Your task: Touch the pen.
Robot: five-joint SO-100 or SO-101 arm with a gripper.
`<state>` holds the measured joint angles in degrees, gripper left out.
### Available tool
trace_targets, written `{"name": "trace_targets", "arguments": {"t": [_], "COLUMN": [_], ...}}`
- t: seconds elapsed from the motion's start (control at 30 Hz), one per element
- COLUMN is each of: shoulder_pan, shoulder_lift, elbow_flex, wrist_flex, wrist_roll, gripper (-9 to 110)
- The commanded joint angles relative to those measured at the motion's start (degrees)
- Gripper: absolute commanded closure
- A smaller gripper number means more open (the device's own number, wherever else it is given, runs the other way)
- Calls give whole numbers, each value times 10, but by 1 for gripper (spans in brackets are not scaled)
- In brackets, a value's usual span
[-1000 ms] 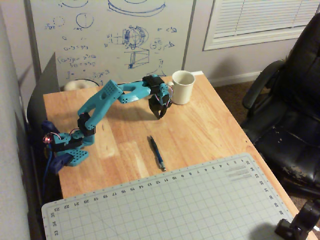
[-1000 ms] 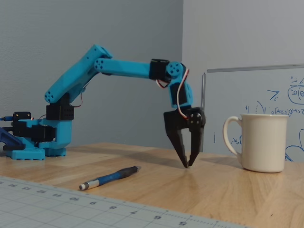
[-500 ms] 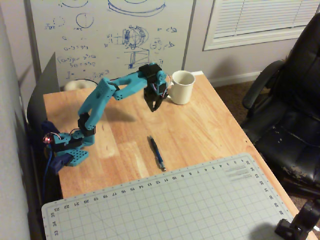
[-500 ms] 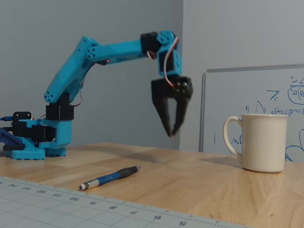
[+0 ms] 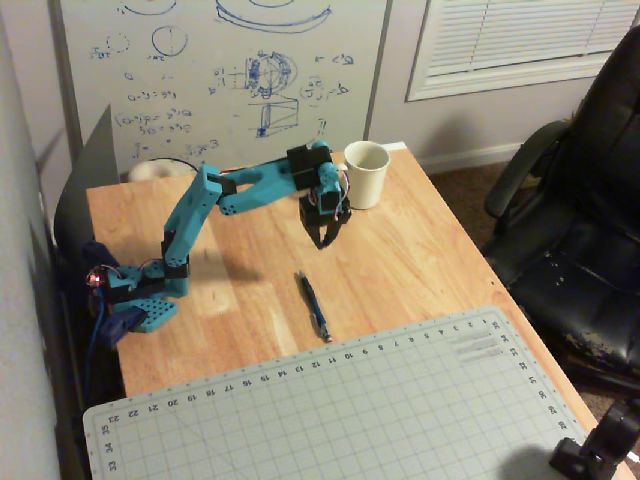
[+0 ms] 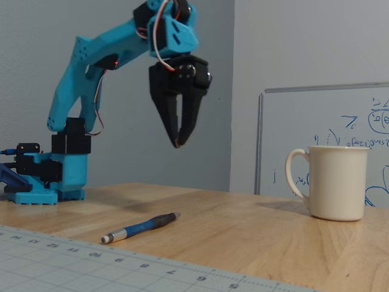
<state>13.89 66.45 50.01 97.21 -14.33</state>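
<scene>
The room is a bit dim and warm. Both fixed views look soft and grainy. The arm (image 5: 240, 190) casts a faint shadow on the table (image 5: 420, 260). Nothing glares.

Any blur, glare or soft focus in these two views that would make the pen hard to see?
In the high fixed view the picture is soft and warm-tinted; the pen is a thin dark line, still readable, and the tool is slightly smeared. In the low fixed view the pen is sharp, the mug evenly lit, and the cutting mat in the foreground is in focus. No strong glare in either.
</scene>
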Motion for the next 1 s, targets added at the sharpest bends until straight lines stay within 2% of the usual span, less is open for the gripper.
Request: {"name": "trace_targets", "arguments": {"t": [0.0, 0.33, 0.57, 0.73, 0.97], "shoulder_pan": [7, -17, -22, -17, -14], "shoulder_lift": [72, 211, 289, 289, 255], "elbow_flex": [7, 201, 366, 388, 421], "wrist_flex": [17, 0, -147, -264, -287], "wrist_roll": [-16, -6, -5, -13, -16], "gripper": [101, 101, 101, 101, 101]}}
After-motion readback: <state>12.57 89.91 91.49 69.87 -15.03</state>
